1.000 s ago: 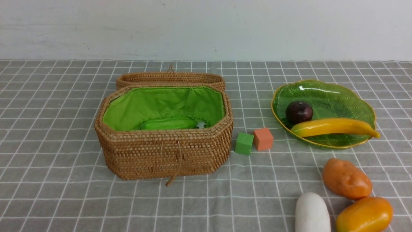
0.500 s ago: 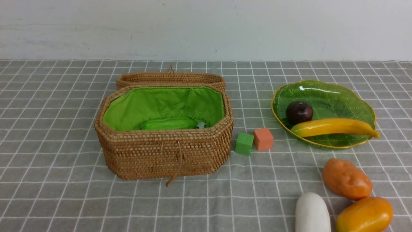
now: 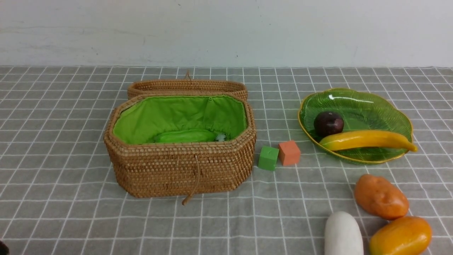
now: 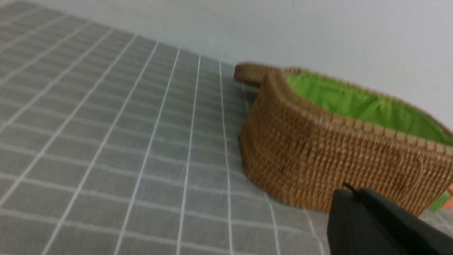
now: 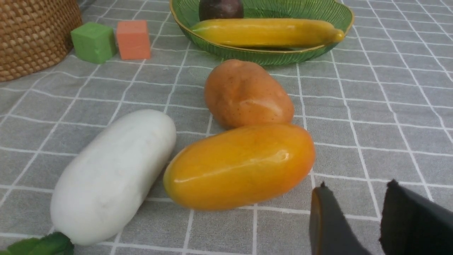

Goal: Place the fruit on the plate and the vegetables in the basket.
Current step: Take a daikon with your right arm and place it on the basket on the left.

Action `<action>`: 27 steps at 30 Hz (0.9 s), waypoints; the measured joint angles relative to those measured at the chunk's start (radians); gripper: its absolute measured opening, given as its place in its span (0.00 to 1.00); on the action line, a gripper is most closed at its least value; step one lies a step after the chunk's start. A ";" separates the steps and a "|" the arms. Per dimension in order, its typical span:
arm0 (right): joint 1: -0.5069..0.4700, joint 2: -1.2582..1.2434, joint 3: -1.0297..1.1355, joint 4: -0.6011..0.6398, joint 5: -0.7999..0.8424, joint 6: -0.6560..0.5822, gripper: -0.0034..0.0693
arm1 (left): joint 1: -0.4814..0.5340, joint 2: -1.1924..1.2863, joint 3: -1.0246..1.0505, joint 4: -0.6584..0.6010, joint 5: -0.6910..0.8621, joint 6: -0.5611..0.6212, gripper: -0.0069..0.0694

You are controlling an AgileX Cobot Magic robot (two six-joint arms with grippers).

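Rough wicker lined with cloth is seen on the basket (image 3: 159, 170), glossy ribbed glass on the plate (image 3: 371, 106), and matt checked cloth over the worktop (image 3: 53, 184).

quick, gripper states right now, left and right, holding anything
Left gripper: closed, holding nothing.
Right gripper: open, nothing between its fingers.
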 joint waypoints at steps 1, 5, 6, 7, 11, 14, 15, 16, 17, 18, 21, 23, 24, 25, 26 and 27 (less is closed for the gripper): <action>0.000 0.000 0.000 0.000 0.000 0.000 0.38 | 0.000 0.000 0.004 -0.005 0.034 0.000 0.08; 0.000 0.000 0.000 0.000 0.000 0.000 0.38 | 0.000 0.000 0.011 -0.014 0.183 0.000 0.08; 0.000 0.000 0.000 0.000 0.000 0.000 0.38 | 0.000 0.000 0.012 -0.014 0.200 0.000 0.08; 0.000 0.000 0.000 0.000 0.000 0.000 0.38 | 0.000 0.000 0.012 -0.014 0.200 0.000 0.08; 0.000 0.000 0.000 0.000 0.000 0.000 0.38 | 0.000 0.000 0.012 -0.014 0.207 0.000 0.09; 0.000 0.000 0.000 0.000 0.000 0.000 0.38 | 0.000 0.000 0.012 -0.014 0.207 0.000 0.09; 0.000 0.000 0.000 0.000 0.000 0.000 0.38 | 0.000 0.000 0.012 -0.014 0.207 0.000 0.09; 0.000 0.000 0.000 0.000 0.000 0.000 0.38 | 0.000 0.000 0.012 -0.014 0.207 0.000 0.09; 0.000 0.000 0.000 0.000 0.000 0.000 0.38 | 0.000 0.000 0.012 -0.014 0.207 0.000 0.09; 0.000 0.000 0.000 0.000 0.000 0.000 0.38 | 0.000 0.000 0.012 -0.014 0.207 0.000 0.09; 0.000 0.000 0.000 0.000 0.000 0.000 0.38 | 0.000 0.000 0.012 -0.014 0.207 0.001 0.09; 0.000 0.000 0.000 0.000 0.000 0.000 0.38 | 0.000 0.000 0.012 -0.014 0.207 0.002 0.10; 0.000 0.000 0.000 -0.004 0.000 0.000 0.38 | 0.000 0.000 0.012 -0.014 0.207 0.002 0.10; 0.000 0.000 0.000 -0.006 0.000 0.000 0.38 | 0.000 0.000 0.012 -0.014 0.207 0.002 0.10; 0.000 0.000 0.001 -0.017 -0.005 0.000 0.38 | 0.000 0.000 0.012 -0.014 0.207 0.002 0.10; 0.000 0.000 0.002 -0.026 -0.016 0.000 0.38 | 0.000 0.000 0.012 -0.014 0.207 0.002 0.10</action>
